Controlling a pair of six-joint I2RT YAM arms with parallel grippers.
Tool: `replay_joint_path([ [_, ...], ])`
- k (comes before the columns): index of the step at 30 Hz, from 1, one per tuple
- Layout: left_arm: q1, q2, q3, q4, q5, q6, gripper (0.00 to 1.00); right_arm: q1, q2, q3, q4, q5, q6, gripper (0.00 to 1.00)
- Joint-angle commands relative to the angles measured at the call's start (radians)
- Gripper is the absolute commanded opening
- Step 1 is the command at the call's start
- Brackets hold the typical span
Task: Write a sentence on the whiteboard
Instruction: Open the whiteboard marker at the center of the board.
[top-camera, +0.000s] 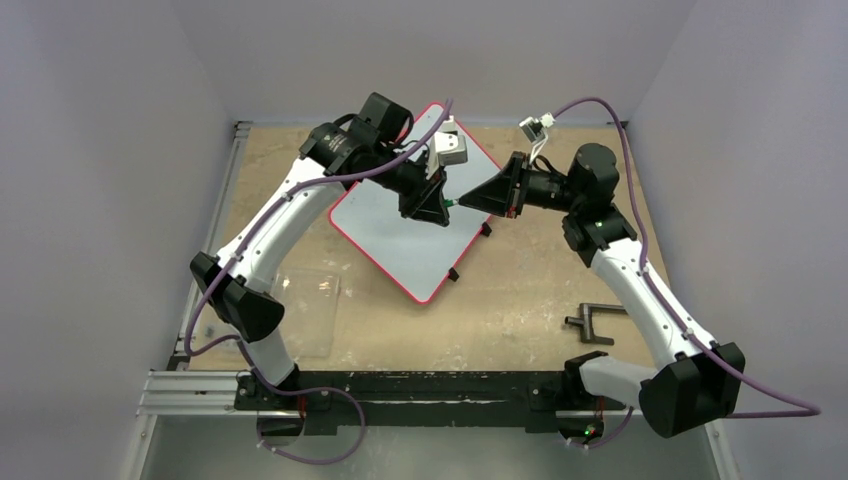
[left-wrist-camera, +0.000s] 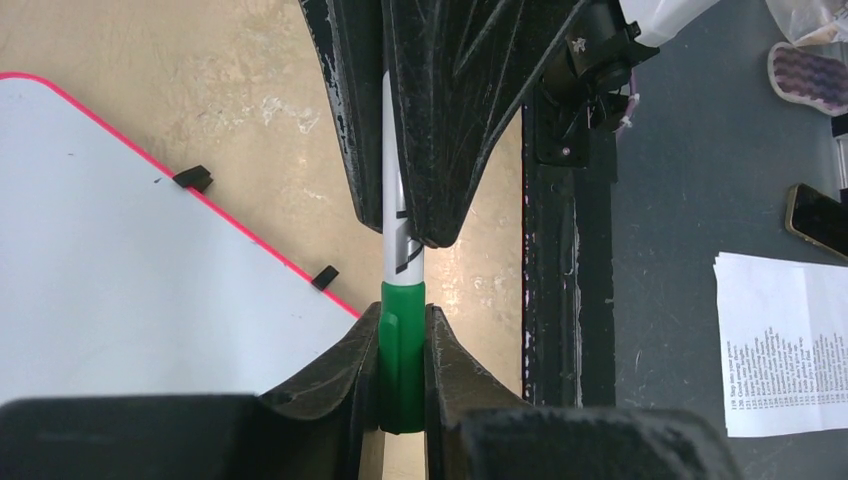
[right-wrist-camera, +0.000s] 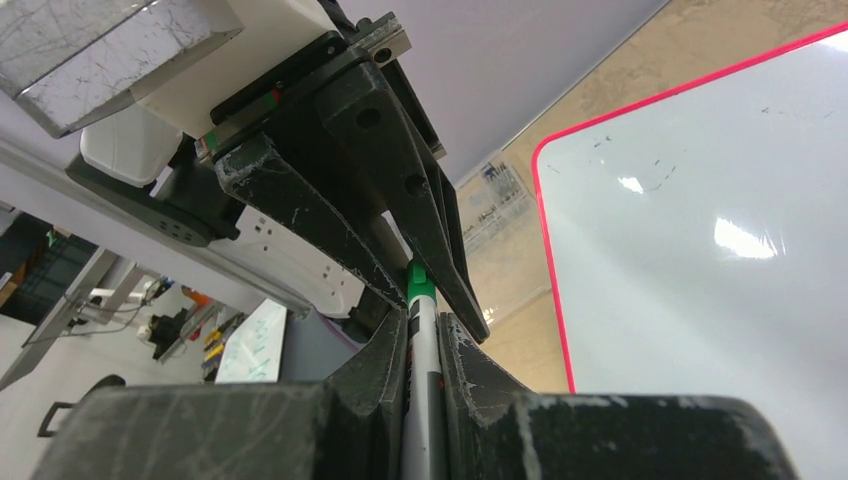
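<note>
White, red-rimmed whiteboard (top-camera: 395, 245) lies cornerwise toward twelve o'clock on the table (top-camera: 520, 300), its face bare but for faint specks. Above its middle, the left gripper (left-wrist-camera: 402, 340) clamps a marker (left-wrist-camera: 398, 235) by its green cap (left-wrist-camera: 402, 365); the right gripper (right-wrist-camera: 425, 335) clamps the white barrel (right-wrist-camera: 421, 385).

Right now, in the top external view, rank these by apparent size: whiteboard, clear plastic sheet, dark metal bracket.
1. whiteboard
2. clear plastic sheet, partly hidden
3. dark metal bracket
All lie at table level, so nearness hardly skews the order.
</note>
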Motion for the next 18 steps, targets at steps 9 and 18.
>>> replay_joint_path([
  [9, 0.007, -0.17, -0.203, 0.228, -0.104, -0.022, 0.0, 0.008, -0.018, 0.04, -0.021, 0.058, 0.084, 0.0],
  [18, 0.029, -0.278, -0.36, 0.297, -0.178, -0.01, 0.0, 0.007, -0.003, 0.09, -0.182, 0.115, 0.037, 0.0],
])
